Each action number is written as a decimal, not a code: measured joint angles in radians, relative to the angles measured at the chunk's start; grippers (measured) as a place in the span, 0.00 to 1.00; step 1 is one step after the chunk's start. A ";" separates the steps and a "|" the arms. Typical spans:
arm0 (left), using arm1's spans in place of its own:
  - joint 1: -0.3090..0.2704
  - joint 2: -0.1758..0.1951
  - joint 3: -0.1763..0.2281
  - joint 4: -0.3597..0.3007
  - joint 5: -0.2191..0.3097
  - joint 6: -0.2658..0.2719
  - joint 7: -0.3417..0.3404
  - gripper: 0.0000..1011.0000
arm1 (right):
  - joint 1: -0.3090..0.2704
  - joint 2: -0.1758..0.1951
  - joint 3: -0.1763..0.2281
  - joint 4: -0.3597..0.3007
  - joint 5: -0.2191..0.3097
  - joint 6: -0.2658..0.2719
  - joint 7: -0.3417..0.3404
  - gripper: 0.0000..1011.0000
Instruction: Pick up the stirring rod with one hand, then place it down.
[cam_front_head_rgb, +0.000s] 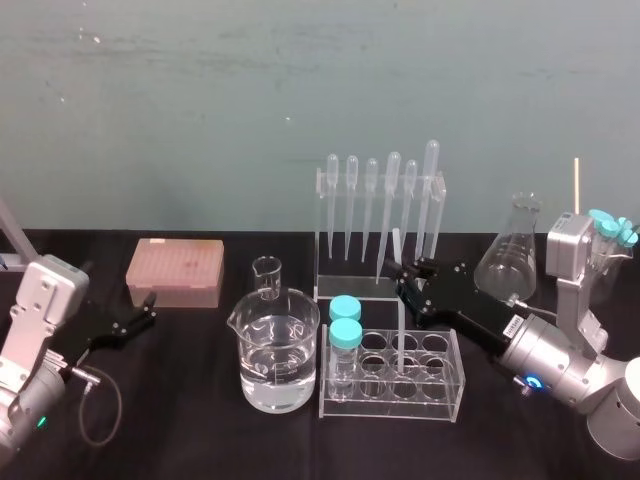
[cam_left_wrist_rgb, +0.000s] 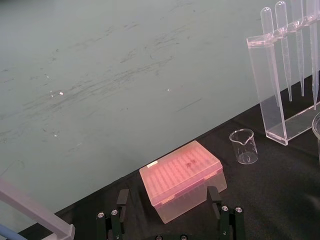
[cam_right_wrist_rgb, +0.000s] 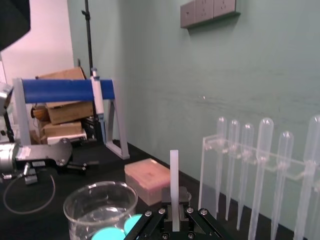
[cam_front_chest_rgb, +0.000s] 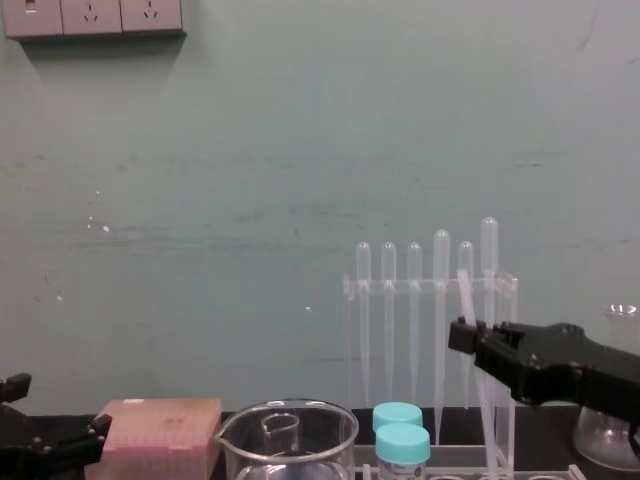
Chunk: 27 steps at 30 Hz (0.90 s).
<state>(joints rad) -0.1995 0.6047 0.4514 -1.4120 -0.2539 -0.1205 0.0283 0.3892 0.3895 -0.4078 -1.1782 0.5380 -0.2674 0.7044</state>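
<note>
The stirring rod (cam_front_head_rgb: 401, 315) is a thin translucent-white stick, held nearly upright and slightly tilted above the clear test-tube rack (cam_front_head_rgb: 452, 385). My right gripper (cam_front_head_rgb: 405, 278) is shut on it above mid-length. In the right wrist view the rod (cam_right_wrist_rgb: 174, 175) rises straight up from between the closed fingers (cam_right_wrist_rgb: 165, 216). From the chest view it (cam_front_chest_rgb: 484, 405) slants in front of the pipette rack, with the right gripper (cam_front_chest_rgb: 465, 335) around it. Its lower end reaches down to the rack's back row; whether it touches is unclear. My left gripper (cam_front_head_rgb: 145, 310) rests open at the far left, near the pink box.
A large beaker of water (cam_front_head_rgb: 275, 355) and a small beaker (cam_front_head_rgb: 267, 275) stand left of the rack. Two blue-capped tubes (cam_front_head_rgb: 345, 325) sit in the rack's left end. Behind are the pipette rack (cam_front_head_rgb: 380, 215), a pink tip box (cam_front_head_rgb: 175, 270) and a conical flask (cam_front_head_rgb: 510, 255).
</note>
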 joint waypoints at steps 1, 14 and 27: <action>0.000 0.000 0.000 0.000 0.000 0.000 0.000 0.99 | 0.000 0.000 0.000 0.003 -0.004 -0.001 -0.002 0.07; 0.000 0.000 0.000 0.000 0.000 0.000 0.000 0.99 | 0.007 -0.020 0.006 0.048 -0.023 -0.010 -0.011 0.07; 0.000 0.000 0.000 0.000 0.000 0.000 0.000 0.99 | 0.008 -0.026 0.013 0.051 -0.018 -0.018 -0.011 0.07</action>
<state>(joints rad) -0.1995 0.6047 0.4514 -1.4120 -0.2539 -0.1205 0.0283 0.3976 0.3636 -0.3943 -1.1267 0.5196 -0.2850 0.6933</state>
